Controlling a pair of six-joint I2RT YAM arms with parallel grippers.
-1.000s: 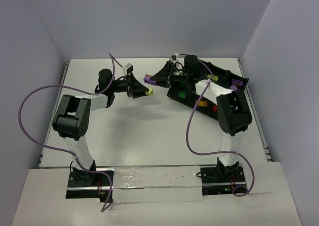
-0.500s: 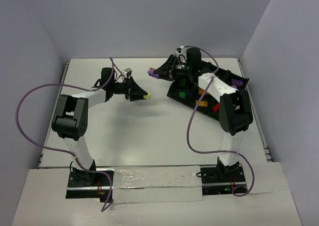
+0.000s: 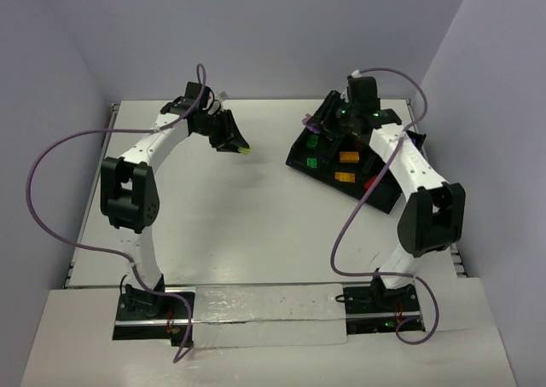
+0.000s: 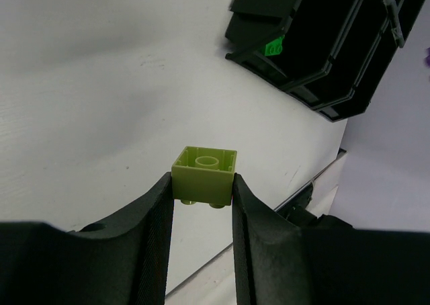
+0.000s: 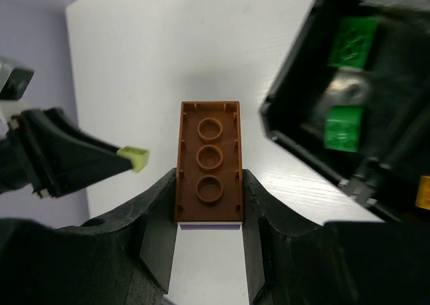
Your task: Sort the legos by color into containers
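Note:
My left gripper is shut on a yellow-green lego, gripped by its sides and held above the white table. In the top view this left gripper is at the far left-centre, with the brick at its tip. My right gripper is shut on a brown-orange plate that has a purple piece under it. That gripper hangs by the far left end of the black tray of containers. Green legos and orange ones lie in the compartments.
A red brick lies in a near compartment of the tray. The right wrist view shows two green bricks in the tray and the left gripper's tip. Grey walls enclose the table on three sides.
The left arm has swung back and left, carrying the yellow-green brick. The right arm has drawn back to the right, taking its brown-and-purple piece to the tray's far end.

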